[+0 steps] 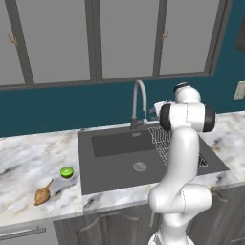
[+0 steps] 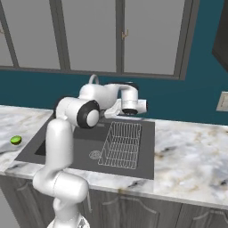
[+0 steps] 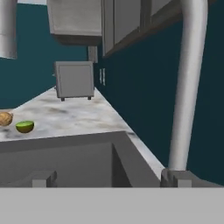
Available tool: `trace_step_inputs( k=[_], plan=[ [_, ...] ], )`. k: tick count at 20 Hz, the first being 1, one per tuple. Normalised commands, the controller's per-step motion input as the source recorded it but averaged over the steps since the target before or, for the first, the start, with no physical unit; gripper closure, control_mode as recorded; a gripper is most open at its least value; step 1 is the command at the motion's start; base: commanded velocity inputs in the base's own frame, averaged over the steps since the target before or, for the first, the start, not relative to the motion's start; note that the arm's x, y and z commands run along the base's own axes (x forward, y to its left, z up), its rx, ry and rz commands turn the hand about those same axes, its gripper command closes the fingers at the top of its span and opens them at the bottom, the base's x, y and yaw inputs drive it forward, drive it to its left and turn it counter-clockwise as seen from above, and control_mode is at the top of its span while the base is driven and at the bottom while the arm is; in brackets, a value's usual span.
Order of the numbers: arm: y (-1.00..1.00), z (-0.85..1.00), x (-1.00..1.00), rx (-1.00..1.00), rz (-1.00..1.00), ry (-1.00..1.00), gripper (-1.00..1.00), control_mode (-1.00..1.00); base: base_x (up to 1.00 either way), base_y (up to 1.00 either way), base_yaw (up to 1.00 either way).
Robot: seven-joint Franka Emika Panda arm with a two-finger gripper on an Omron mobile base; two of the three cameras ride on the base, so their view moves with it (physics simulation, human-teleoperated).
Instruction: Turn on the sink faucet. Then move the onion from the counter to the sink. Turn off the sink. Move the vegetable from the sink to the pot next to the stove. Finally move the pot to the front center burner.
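Observation:
The silver gooseneck sink faucet [image 1: 139, 103] stands behind the dark grey sink [image 1: 110, 179], and I see no stream under its spout. My gripper [image 3: 109, 180] is open, level with the faucet's lower stem and just right of it. In the hand view the stem [image 3: 188, 87] rises right behind one fingertip [image 3: 176, 177]. The tan onion [image 1: 43, 194] lies on the marble counter [image 1: 24, 162] left of the sink, near the front edge; in the hand view the onion [image 3: 4, 118] is at the left edge. The pot and stove are out of view.
A green lime [image 1: 67, 172] lies between the onion and the sink, and shows as the lime [image 2: 16, 140] and the lime [image 3: 25, 126] in the other views. A wire rack [image 2: 120, 144] fills the sink's right part. A grey box-shaped appliance [image 3: 74, 78] stands far down the counter. Cabinets hang above.

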Motion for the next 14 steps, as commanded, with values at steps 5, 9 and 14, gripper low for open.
trace_step_inputs(
  k=[5, 9, 14],
  plan=[
    [0.0, -0.23, 0.38, 0.0, 0.0, 0.01, -1.0, -1.0, 0.0, 0.0, 0.0],
    [-0.18, -0.32, 0.37, 0.0, 0.0, 0.0, -1.0, -1.0, 0.0, 0.0, 0.0],
    [-0.14, -0.24, 0.38, 0.0, 0.0, 0.0, -1.0, -1.0, 0.0, 0.0, 0.0]
  ],
)
